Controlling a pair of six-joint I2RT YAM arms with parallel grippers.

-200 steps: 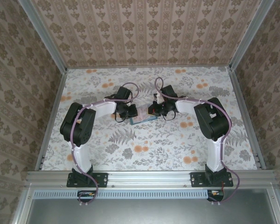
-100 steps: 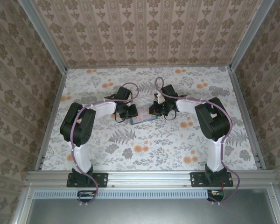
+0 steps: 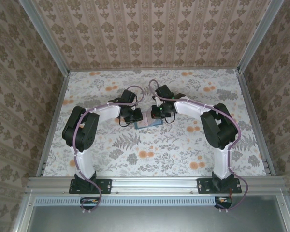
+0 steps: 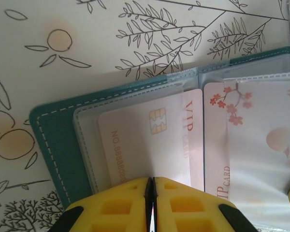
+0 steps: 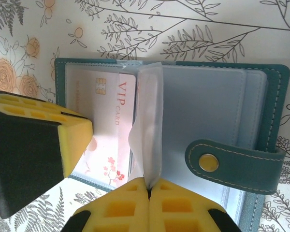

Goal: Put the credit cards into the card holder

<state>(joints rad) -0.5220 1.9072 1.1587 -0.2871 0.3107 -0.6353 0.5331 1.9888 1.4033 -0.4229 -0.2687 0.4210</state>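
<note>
We press the left gripper (image 4: 151, 187) on the card (image 4: 145, 145) page to steady the card holder (image 5: 276, 96) while the right gripper (image 5: 149, 188) pinches a clear sleeve (image 5: 147, 121) upright.

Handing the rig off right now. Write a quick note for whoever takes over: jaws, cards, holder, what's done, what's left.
Left gripper: jaws slightly open, at the edge of the page that holds the cards; I cannot tell if it is pinching anything.
Right gripper: jaws shut on a clear sleeve, lifted upright near the spine.
Card holder: open flat on the table, between the arms.
Done: chip card appears seated in a sleeve; blossom card lies beside it.
Left: probably finish turning the clear sleeve, release the sleeve, close the holder.
</note>
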